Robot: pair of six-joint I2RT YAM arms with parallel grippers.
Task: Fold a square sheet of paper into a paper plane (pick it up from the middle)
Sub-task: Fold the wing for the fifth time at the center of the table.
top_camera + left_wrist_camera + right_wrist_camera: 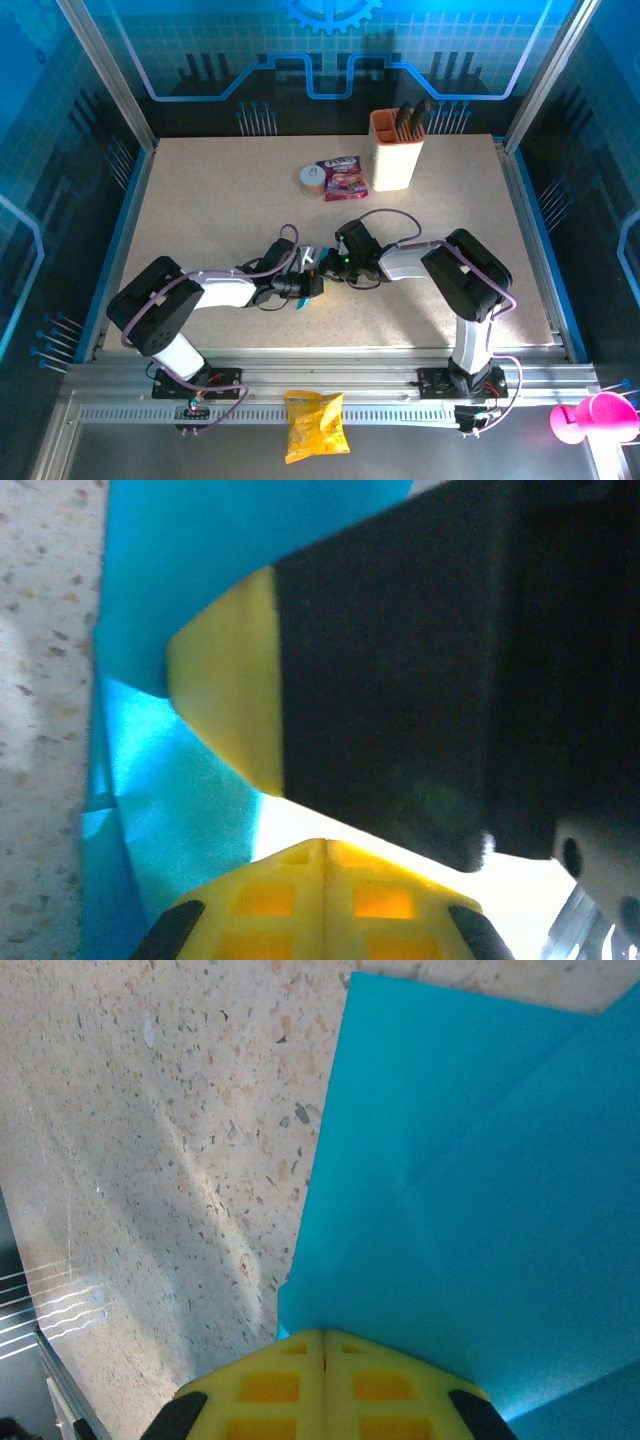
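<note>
Square sheet of paper (470, 1190), bright cyan and crossed by diagonal creases, lies on the speckled counter (150, 1110) directly under both sets of jaws, which meet tip to tip. The right jaws are clenched, their yellow pads (260, 1385) pressed together at the paper's edge with nothing seen between them. The left jaws are clenched too, over the paper, with the right arm's yellow fingertip (230, 680) just ahead of them. Well beyond the jaws sit a red-purple snack packet (343, 178) and a tan holder (397, 150).
</note>
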